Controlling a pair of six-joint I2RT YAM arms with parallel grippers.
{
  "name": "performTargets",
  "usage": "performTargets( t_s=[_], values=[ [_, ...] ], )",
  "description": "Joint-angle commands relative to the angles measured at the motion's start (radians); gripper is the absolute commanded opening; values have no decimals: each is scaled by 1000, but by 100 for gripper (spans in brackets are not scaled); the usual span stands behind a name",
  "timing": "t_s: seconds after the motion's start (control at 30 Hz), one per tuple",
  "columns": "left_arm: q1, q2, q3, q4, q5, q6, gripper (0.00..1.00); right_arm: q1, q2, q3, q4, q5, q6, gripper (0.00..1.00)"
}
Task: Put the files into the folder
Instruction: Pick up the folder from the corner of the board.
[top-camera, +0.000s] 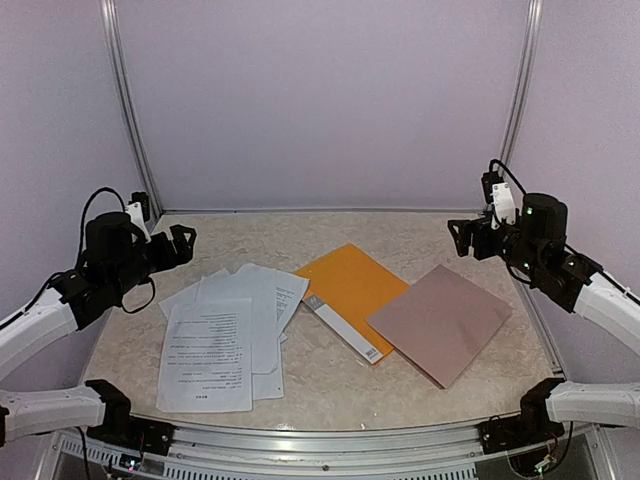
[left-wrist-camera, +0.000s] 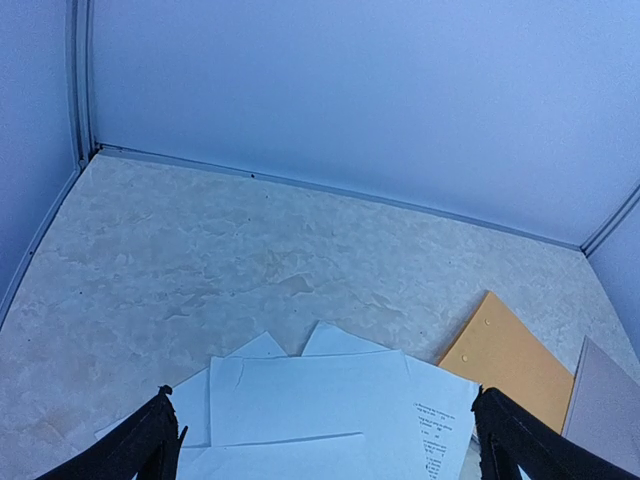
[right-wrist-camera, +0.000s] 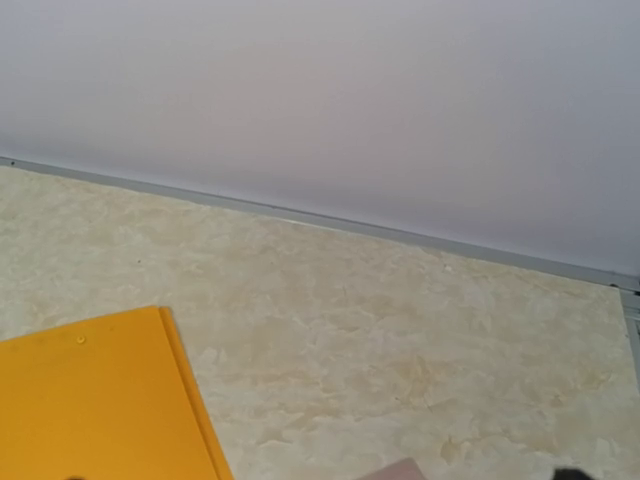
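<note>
The files (top-camera: 230, 335) lie as several loose white printed sheets, overlapping, on the left half of the table. The orange-yellow folder (top-camera: 350, 285) lies flat and closed at the middle, its white spine strip (top-camera: 343, 330) toward the front. My left gripper (top-camera: 180, 245) hovers open above the far left of the files, holding nothing. In the left wrist view its black fingers (left-wrist-camera: 145, 450) frame the files (left-wrist-camera: 320, 405), with the folder (left-wrist-camera: 510, 360) to the right. My right gripper (top-camera: 462, 238) hangs open and empty at the far right; the right wrist view shows the folder's corner (right-wrist-camera: 90, 400).
A pinkish-brown flat board (top-camera: 440, 320) lies right of the folder, touching or just overlapping its edge. Its edge also shows in the left wrist view (left-wrist-camera: 605, 405). Pale walls and metal rails (top-camera: 330, 211) enclose the marbled table (top-camera: 330, 385) at the back and sides.
</note>
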Motion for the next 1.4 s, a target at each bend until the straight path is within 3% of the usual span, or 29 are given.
performTargets(
  t_s=[0.0,0.5,0.7,1.1,1.37],
  values=[
    [-13,-7,21,-21,-19,-1,99,8,-4,7,-4,12,-4,99],
    [-54,-6,35,-48,-54,-11,99,13,-19,69,-151,-32,3,99],
    [-69,2,35,-75,-64,-31,99,109,50,116,-274,-51,-11,99],
    [-89,-12,25,-98,-70,-44,99,405,407,162,-456,40,96,96],
    [-95,-13,23,-103,-67,-46,99,510,617,270,-663,37,137,91]
  ],
)
